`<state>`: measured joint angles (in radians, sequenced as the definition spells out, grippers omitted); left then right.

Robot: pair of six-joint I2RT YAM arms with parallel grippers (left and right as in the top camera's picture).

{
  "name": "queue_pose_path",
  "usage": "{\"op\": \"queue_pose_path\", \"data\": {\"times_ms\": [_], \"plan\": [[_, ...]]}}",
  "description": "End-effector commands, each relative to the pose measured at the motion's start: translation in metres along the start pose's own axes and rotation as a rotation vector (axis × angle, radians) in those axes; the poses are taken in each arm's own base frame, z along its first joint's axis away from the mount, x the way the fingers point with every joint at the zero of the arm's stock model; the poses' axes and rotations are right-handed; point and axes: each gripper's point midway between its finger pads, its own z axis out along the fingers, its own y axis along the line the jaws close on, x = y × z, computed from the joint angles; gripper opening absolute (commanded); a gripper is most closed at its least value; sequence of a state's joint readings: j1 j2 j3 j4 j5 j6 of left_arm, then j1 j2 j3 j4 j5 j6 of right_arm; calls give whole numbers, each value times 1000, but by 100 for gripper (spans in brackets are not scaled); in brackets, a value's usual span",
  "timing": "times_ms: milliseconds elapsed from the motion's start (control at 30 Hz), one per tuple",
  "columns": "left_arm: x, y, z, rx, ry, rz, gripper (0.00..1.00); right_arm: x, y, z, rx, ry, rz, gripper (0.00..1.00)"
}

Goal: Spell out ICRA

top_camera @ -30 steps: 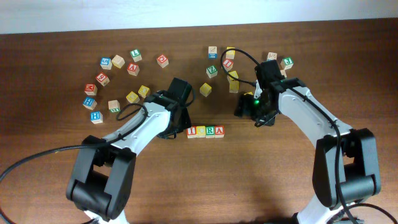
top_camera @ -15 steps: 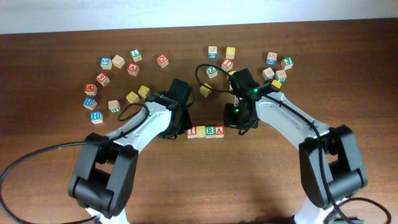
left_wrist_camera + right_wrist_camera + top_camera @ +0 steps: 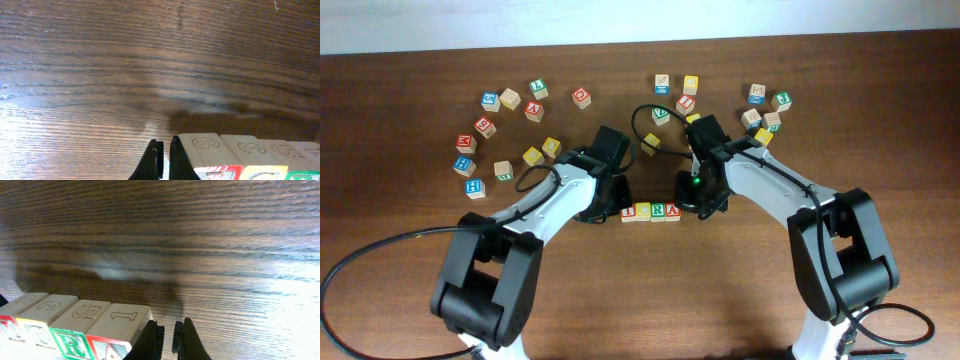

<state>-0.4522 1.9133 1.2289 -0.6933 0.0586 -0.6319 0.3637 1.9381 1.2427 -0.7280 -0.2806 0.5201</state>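
Now the block row [image 3: 651,211] is flanked on the surface [image 3: 720,290]: left fingers [image 3: 181,162] closed at one end, right fingers [image 3: 187,340] (also closed) at the other.

The bench [image 3: 100,60] is dark, grainy wood with a soft sheen. The blocks [image 3: 75,312] are pale smooth wood with painted faces. The left pincer [image 3: 166,152] and right pincer [image 3: 169,332] look matt black.

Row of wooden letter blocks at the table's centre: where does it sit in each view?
Overhead: row of wooden letter blocks, picture centre.
Left wrist: bottom right.
Right wrist: bottom left.
Shared landmark: dark wood-grain table; both wrist views show block faces numbered 3 and 5.
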Motion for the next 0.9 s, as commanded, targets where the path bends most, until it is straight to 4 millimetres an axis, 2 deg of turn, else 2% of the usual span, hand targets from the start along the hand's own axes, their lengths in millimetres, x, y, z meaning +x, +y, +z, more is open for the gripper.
{"op": "queue_pose_path", "data": {"times_ms": [0, 133, 367, 633, 867], "plan": [[3, -8, 5, 32, 21, 52, 0, 5, 3, 4, -20, 20, -1, 4], [4, -17, 4, 77, 32, 96, 0, 5, 3, 4, -20, 21, -1, 4], [5, -17, 4, 80, 35, 110, 0, 6, 6, 4, -35, 29, -1, 4], [11, -22, 3, 116, 67, 110, 0, -2, 12, 4, -61, 0, -13, 4], [9, -21, 4, 107, 55, 111, 0, 6, 7, 4, -44, 33, 39, 4]]}}
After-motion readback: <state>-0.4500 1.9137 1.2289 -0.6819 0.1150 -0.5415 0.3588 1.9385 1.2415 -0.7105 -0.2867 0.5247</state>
